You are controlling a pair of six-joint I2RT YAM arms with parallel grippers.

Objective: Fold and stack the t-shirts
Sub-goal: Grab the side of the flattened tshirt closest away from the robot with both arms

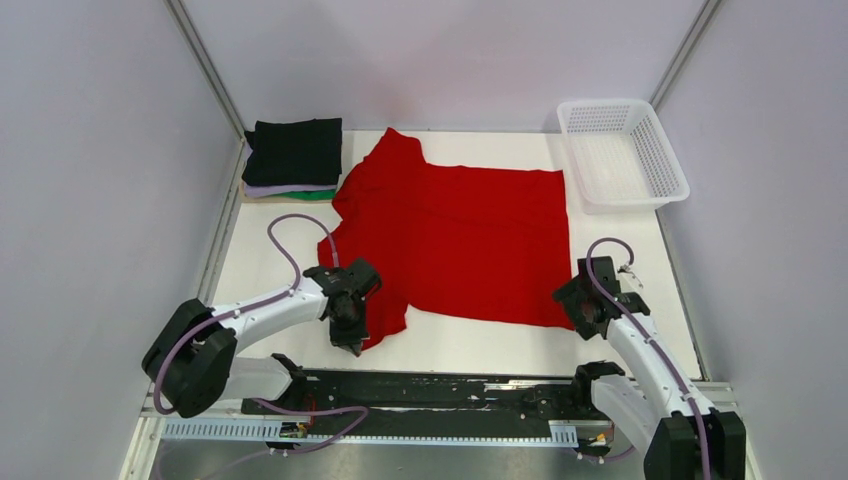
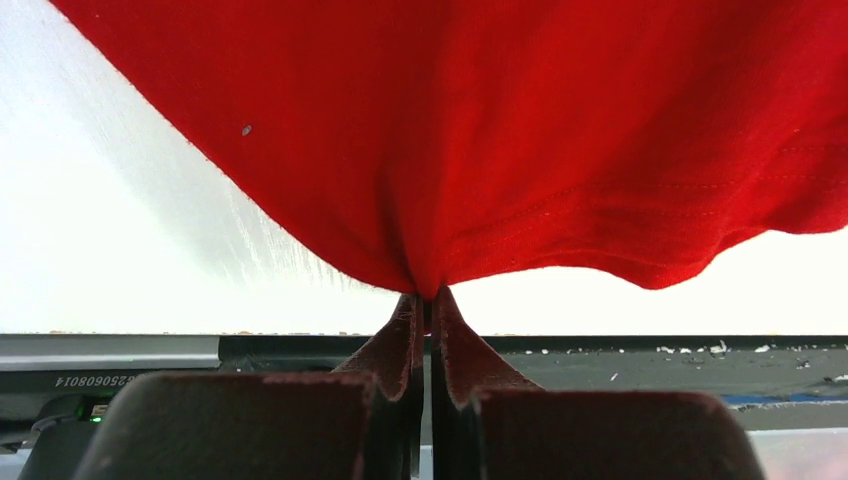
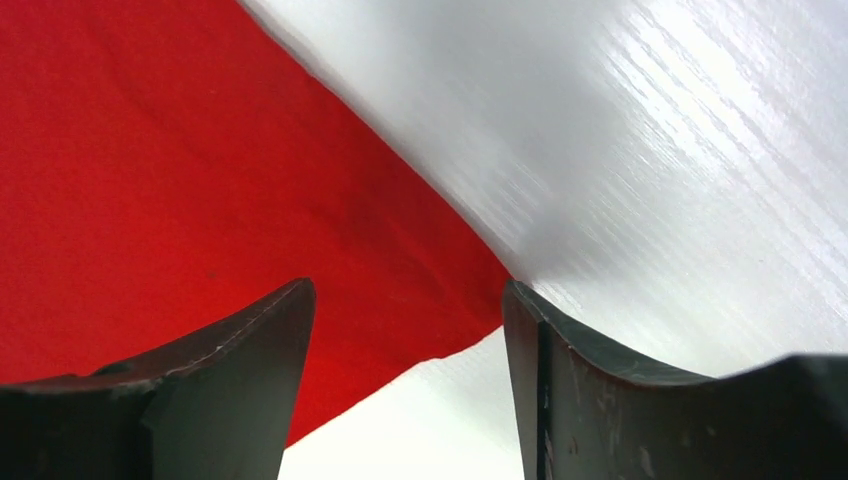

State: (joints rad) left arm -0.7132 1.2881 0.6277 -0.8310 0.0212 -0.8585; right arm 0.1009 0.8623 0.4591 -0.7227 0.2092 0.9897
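My left gripper is pinched tight on the red t-shirt. In its wrist view the two fingers meet with a bunched bit of the hem caught between the tips. The cloth fans up and away from them and fills the top of that view. From overhead the gripper's own body covers the pinch, so I cannot make out the fingertips there. I only see rumpled cloth under and beside it, at the shirt's corner. The rest of the shirt lies spread on the white table, stretching away ahead of both grippers.

My right gripper stands with its jaws apart, holding nothing. Its wrist view puts the shirt's other near corner just ahead of the gap, with one finger over red cloth and the other over bare table. Whether the tips touch the surface I cannot tell, and overhead the wrist hides them.

Well beyond the left gripper sits a stack with a folded black shirt on top. Only thin slivers of a lilac fold and a green fold peek out below it. Well beyond the right gripper stands a white mesh basket.
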